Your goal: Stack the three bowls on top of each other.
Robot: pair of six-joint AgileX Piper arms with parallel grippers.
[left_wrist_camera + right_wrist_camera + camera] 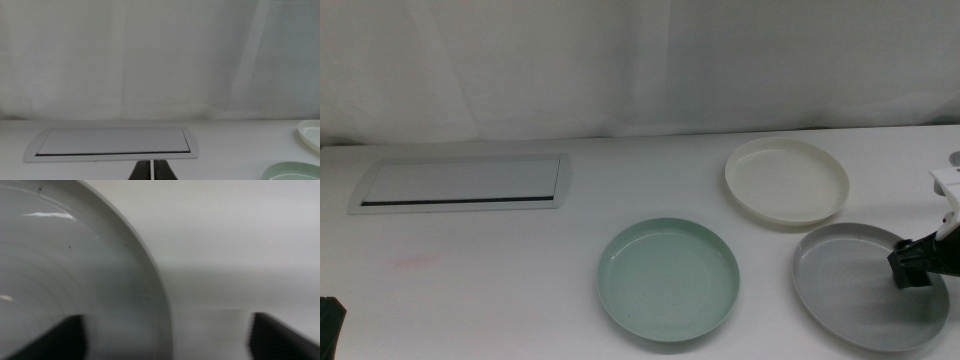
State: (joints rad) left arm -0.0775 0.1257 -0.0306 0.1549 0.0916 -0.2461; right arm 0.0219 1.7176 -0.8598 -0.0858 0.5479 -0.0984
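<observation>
Three bowls sit apart on the white table: the mint green bowl at front centre, the cream white bowl behind it to the right, and the grey bowl at front right. My right gripper is low over the grey bowl's right rim. In the right wrist view the grey bowl fills one side, and the right gripper is open, with one jaw over the bowl's inside and the other over the table outside the rim. My left gripper is shut and waits at the front left corner.
A flat rectangular white panel lies at the back left, and also shows in the left wrist view. A white curtain backs the table. The left wrist view catches the edges of the cream bowl and the green bowl.
</observation>
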